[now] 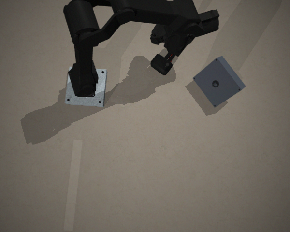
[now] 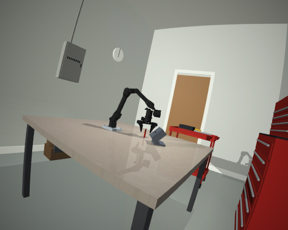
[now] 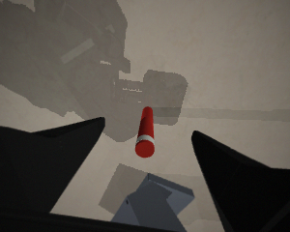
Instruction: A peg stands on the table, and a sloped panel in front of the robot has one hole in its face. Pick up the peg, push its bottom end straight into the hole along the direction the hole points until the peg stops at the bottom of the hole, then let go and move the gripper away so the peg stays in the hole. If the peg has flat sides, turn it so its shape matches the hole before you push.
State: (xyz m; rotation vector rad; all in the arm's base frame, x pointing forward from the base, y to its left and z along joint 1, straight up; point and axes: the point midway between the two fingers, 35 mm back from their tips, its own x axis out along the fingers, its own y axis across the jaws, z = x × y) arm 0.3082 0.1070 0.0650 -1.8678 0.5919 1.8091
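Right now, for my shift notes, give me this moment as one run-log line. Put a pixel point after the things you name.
gripper [image 2: 146, 131] [image 3: 148, 128]: open, above peg | peg [image 2: 145, 132] [image 3: 146, 128]: upright, ungrasped | sloped panel [image 1: 207, 87] [image 2: 157, 133]: hole unfilled

From above, the arm blots out nearly all of the peg [image 2: 145, 132] [image 3: 145, 130], just slivers of red showing! The top edge cuts off the upper arm [image 1: 150, 12]. Over in the wrist view, the frame crops both fingers, and the sloped panel [image 3: 152, 205] runs out at the bottom, its hole out of sight.
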